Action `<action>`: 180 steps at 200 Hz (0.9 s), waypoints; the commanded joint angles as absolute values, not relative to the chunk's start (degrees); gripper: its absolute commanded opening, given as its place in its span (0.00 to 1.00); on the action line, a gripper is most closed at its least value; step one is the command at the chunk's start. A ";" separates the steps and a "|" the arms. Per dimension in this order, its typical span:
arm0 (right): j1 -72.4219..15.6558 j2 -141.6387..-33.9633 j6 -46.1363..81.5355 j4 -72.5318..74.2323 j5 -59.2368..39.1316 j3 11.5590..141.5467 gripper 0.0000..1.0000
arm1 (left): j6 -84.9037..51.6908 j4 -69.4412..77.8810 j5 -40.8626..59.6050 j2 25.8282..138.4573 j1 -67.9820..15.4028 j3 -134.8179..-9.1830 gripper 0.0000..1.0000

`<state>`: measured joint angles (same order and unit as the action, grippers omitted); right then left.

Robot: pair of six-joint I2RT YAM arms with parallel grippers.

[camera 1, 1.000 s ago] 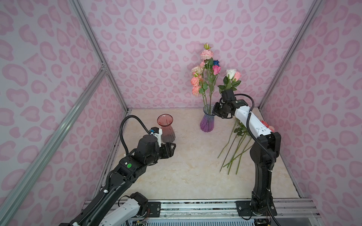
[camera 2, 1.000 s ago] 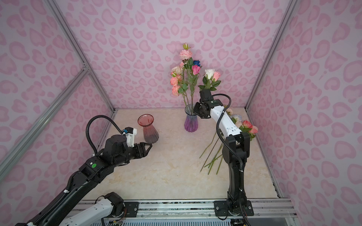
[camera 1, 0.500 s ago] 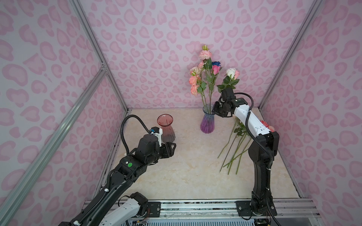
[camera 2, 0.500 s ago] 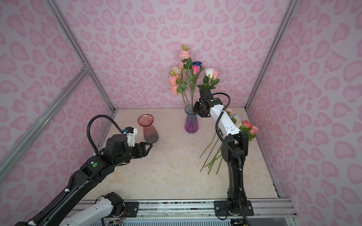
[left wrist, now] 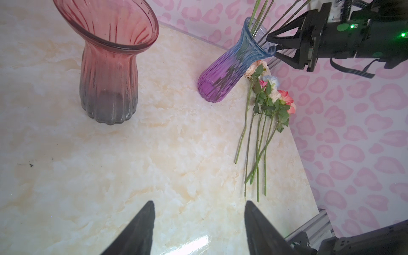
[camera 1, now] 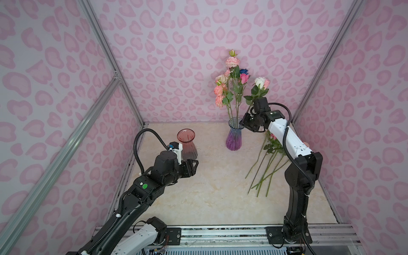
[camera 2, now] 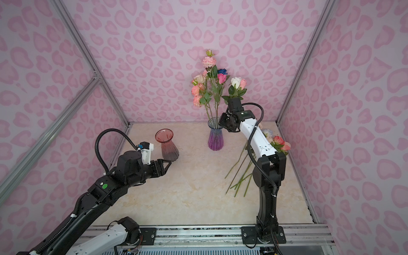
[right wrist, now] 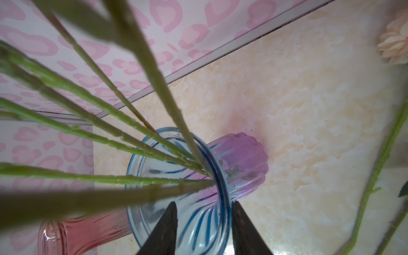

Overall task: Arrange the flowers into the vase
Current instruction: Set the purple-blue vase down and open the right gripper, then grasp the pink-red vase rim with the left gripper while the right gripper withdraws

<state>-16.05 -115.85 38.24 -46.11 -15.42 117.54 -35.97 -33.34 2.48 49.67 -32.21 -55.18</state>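
**Right gripper [right wrist: 204,203] at the vase rim, tip-over risk noted.**
Several flowers [camera 1: 231,88] stand in the blue-purple vase [camera 1: 234,136], and the rest lie loose on the table [camera 1: 209,194] beside the right arm. The right fingers are apart either side of the rim, no stem clamped. The left gripper [left wrist: 198,202] is apart and empty near the red vase [camera 1: 186,145]. A sideways withdrawal could snag the rim or the leaning white rose [camera 1: 260,81] and topple the top-heavy vase.

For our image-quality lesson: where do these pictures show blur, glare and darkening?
Right wrist view: the flower stems nearest the lens are smeared out of focus, while the blue-purple vase is sharper. Left wrist view: a white glare patch on the glossy table. Both top views: the walls darken towards the corners.
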 commanded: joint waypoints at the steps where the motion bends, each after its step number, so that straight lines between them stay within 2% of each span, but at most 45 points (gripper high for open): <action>1: -16.15 -114.98 38.17 -44.76 -14.95 116.10 0.42 | -35.03 -33.40 1.67 50.07 -32.17 -56.37 0.66; 48: -16.01 -108.81 38.02 -41.87 -14.09 108.18 0.44 | -34.63 -34.52 -0.62 50.66 -32.17 -58.61 0.66; 81: -15.87 -100.18 37.97 -38.00 -13.11 98.92 0.45 | -34.39 -37.62 -5.03 52.68 -30.78 -62.92 0.66; 141: -18.44 -75.23 36.91 -30.56 -7.50 72.61 0.45 | -34.77 -40.90 4.10 64.86 -12.56 -72.24 0.65; 180: -18.72 -62.40 33.12 -36.17 -2.98 64.40 0.46 | -31.20 -43.53 6.37 78.22 -8.84 -82.06 0.61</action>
<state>-18.63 -67.44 36.71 -33.50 -8.25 66.35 -33.87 -41.01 3.90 72.93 -9.85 -77.06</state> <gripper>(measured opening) 0.457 0.612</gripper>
